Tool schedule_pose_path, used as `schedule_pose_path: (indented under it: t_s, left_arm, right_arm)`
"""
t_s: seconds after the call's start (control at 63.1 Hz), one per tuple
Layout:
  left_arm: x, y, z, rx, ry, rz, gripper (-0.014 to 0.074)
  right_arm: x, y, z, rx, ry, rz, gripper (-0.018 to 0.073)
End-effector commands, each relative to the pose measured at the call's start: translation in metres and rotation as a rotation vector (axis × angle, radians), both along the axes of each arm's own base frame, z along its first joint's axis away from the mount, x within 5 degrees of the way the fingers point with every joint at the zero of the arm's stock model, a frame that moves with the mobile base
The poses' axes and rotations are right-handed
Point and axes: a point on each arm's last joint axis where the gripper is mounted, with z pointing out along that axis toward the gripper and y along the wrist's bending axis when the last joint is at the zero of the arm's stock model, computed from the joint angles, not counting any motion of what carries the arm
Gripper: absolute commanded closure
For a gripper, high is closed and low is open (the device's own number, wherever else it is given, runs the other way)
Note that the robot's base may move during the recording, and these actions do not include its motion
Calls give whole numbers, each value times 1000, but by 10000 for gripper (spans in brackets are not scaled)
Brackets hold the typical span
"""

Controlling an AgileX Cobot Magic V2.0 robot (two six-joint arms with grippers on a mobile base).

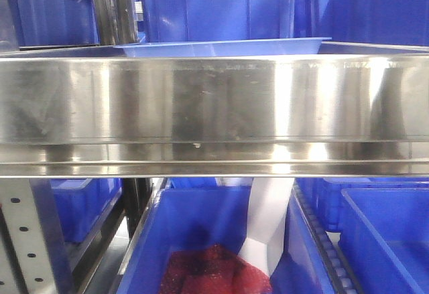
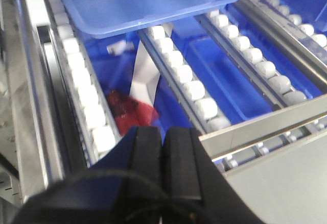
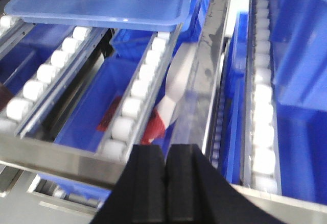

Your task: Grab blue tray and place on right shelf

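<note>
Hovering with pads pressed together, empty, the left gripper (image 2: 162, 145) and right gripper (image 3: 165, 157) are facing the shallow light-blue plastic tray (image 2: 138, 2) lying on white rollers (image 2: 191, 89); both should open before reaching its rim.

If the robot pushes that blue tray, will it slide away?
Probably yes: the blue tray rests on white rollers, so it likely glides easily. It looks shallow and empty, so probably light. Its glossy rim may be slippery.
</note>
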Motion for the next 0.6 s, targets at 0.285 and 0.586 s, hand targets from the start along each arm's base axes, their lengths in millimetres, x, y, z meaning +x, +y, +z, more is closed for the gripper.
schedule_pose_path:
  t_s: [0.285,0.586]
  left_arm:
    - [-51,35,-77,-91,-292,21,645]
    - [-57,40,-99,-116,-345,24,645]
  right_arm:
    - [-68,-26,-87,6,-402,1,508]
    - [-74,-26,-103,38,-519,12,508]
